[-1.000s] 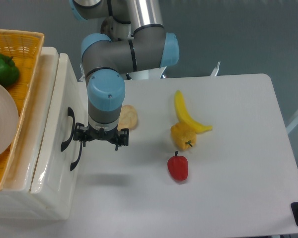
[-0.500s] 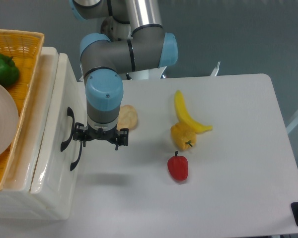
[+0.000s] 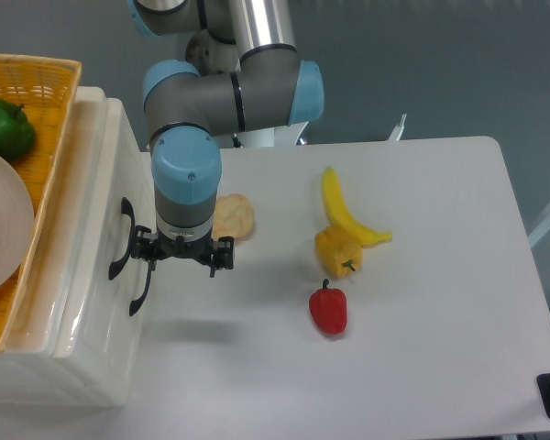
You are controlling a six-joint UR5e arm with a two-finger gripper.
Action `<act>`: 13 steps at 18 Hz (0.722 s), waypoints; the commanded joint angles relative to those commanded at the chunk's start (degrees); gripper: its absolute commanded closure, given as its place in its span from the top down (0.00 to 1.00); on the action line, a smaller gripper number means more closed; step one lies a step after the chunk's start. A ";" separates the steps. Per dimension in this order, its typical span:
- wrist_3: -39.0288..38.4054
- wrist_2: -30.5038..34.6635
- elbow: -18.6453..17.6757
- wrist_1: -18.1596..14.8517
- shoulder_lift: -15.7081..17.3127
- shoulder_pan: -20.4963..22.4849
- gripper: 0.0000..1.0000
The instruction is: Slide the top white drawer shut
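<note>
The top white drawer (image 3: 105, 197) is the upper part of the cream cabinet at the left. Its black curved handle (image 3: 119, 240) faces the table. The lower drawer's matching handle (image 3: 143, 291) shows just below and to the right of it. My gripper (image 3: 181, 255) points down with its fingers spread wide and holds nothing. Its left fingertip (image 3: 143, 251) is right at the drawer front, between the two handles. From above I cannot tell how far the drawer stands out.
A woven yellow basket (image 3: 50, 78) with a green pepper (image 3: 5, 128) and a white plate (image 3: 0, 220) sits on the cabinet. On the table lie a flat bread piece (image 3: 232, 217), a banana (image 3: 344, 215), a yellow pepper (image 3: 337, 251) and a red pepper (image 3: 328, 310).
My gripper has moved slightly left against the drawer front. The top drawer's handle and front have shifted a little left with it.
</note>
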 joint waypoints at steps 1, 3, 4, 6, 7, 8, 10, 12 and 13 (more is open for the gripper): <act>0.17 0.35 0.26 0.00 0.00 0.44 1.00; 2.27 1.23 0.88 0.00 -0.09 2.80 1.00; 4.11 1.49 1.23 0.00 -0.09 4.30 1.00; 8.33 2.10 1.67 0.00 -0.18 7.46 1.00; 10.35 2.55 1.84 -0.17 0.09 9.04 1.00; 12.03 2.72 1.93 -0.35 0.44 10.54 1.00; 14.14 3.16 2.02 -0.61 1.14 12.04 1.00; 17.56 8.32 2.02 -0.96 2.54 12.31 1.00; 19.75 10.53 2.02 -0.97 2.72 12.31 1.00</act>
